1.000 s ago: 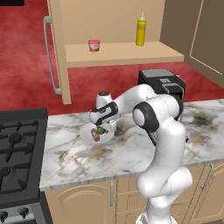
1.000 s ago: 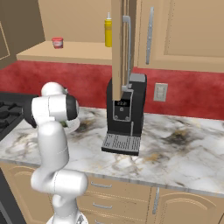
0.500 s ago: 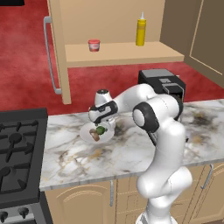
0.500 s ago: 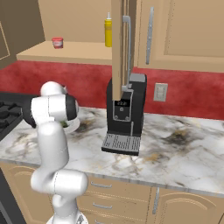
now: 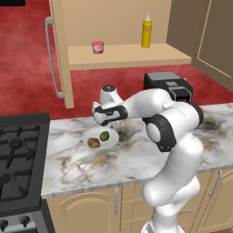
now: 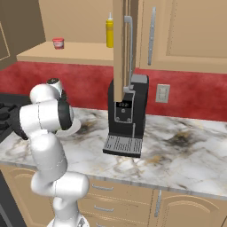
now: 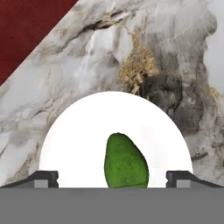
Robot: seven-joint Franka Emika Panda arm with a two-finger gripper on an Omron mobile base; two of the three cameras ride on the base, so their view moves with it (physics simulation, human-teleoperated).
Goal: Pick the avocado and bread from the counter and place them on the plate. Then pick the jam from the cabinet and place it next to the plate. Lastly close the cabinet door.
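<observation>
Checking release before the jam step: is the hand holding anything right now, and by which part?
Nothing is held. The hand is open, fingertips spread wide above the plate; the avocado lies free on it, beside the bread.

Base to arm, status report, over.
Gripper open above plate. Avocado and bread on plate. Jam on cabinet shelf, cabinet door open.

Green avocado (image 7: 126, 161), white plate (image 7: 78, 140), veined marble counter (image 7: 78, 57)
</observation>
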